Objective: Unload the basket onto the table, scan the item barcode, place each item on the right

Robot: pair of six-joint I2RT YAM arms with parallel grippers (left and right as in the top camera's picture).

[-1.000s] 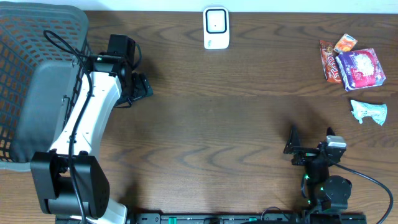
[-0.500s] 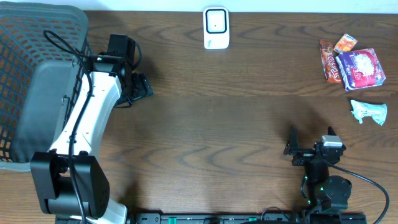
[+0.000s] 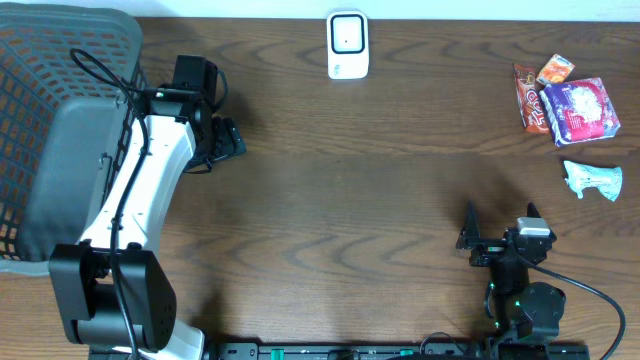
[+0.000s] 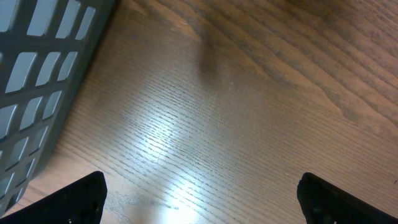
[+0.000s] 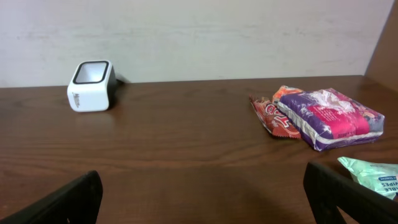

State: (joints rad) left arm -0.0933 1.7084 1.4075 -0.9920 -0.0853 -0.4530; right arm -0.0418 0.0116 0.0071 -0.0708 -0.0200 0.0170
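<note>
purple pack [image 3: 580,112], red bar [image 3: 530,98] and orange packet [image 3: 555,70] lie bunched together at the far right of the table [image 3: 350,200], with a green packet [image 3: 592,180] a little apart on the near side. none is lifted or touched. the scanner [image 3: 347,45] stands at the far edge in the middle, well apart from them, window up, with nothing over it. so the task looks not yet begun: an item has to be picked, carried to the scanner and shown barcode-first.

right gripper [image 5: 205,199] is raised at the near edge, facing the packs, jaws spread wide, empty, touching nothing. left gripper [image 4: 199,193] hangs over bare wood just beside the basket [image 3: 60,60], jaws also wide and holding nothing. the right one is nearer the items, so it seems the likelier to go.
</note>
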